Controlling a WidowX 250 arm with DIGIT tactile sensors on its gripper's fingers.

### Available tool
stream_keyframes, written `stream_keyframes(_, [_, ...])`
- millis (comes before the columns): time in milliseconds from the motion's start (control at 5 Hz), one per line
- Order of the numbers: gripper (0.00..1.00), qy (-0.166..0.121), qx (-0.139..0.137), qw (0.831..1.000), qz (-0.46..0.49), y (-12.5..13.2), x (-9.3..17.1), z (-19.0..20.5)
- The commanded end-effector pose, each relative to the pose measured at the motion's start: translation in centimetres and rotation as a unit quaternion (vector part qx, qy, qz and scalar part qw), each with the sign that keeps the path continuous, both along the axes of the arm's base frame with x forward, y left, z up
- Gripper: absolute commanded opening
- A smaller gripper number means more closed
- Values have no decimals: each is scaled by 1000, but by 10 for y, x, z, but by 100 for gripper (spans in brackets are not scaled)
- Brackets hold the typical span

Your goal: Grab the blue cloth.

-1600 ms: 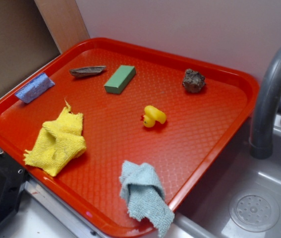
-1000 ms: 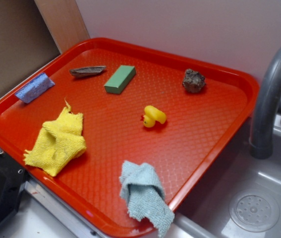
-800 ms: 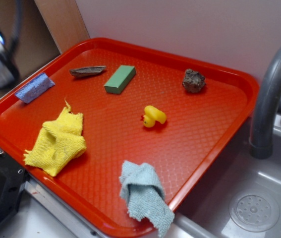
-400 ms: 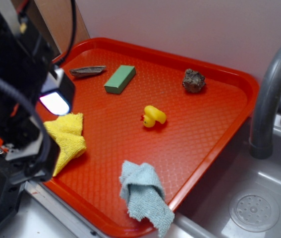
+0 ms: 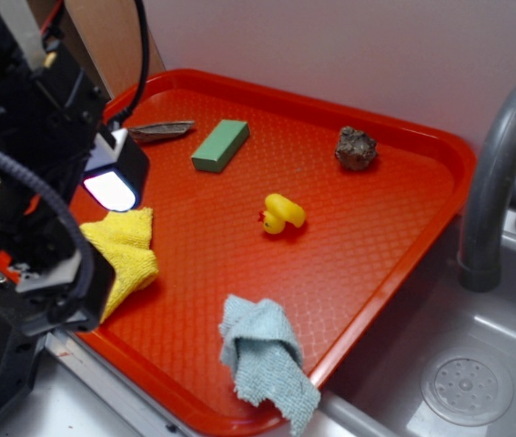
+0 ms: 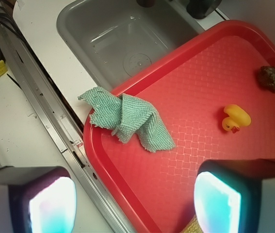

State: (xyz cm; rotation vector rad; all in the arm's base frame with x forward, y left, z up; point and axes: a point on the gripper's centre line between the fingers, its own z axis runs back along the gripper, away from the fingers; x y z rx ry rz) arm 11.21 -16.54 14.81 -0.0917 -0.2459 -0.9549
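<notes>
The blue cloth (image 5: 262, 360) is a crumpled pale blue-grey rag at the front edge of the red tray (image 5: 403, 209), with one corner hanging over the rim. In the wrist view the blue cloth (image 6: 127, 119) lies ahead of the jaws, draped across the tray rim (image 6: 98, 155). My gripper (image 5: 85, 238) hangs above the tray's left front part, well left of the cloth. The gripper (image 6: 133, 204) is open, its lit pads (image 6: 217, 201) far apart, with the tray and the yellow rag below.
A yellow rag (image 5: 128, 250) lies partly under the arm. Also on the tray are a yellow duck (image 5: 282, 213), a green block (image 5: 220, 145), a brown rock (image 5: 356, 148) and a dark flat piece (image 5: 162, 130). A grey faucet (image 5: 494, 182) and sink (image 6: 122, 39) sit right of the tray.
The arm has come into view from the upper left and now hangs over the tray's left side, covering the blue-purple sponge block and part of the yellow rag. The objects have not moved.
</notes>
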Motion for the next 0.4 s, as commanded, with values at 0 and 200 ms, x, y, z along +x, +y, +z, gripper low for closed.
stream_keyframes(0, [100, -6, -11, 1000, -1, 3, -13, 7])
stream_keyframes(200, [100, 0, 5, 999, -46, -30, 1, -34])
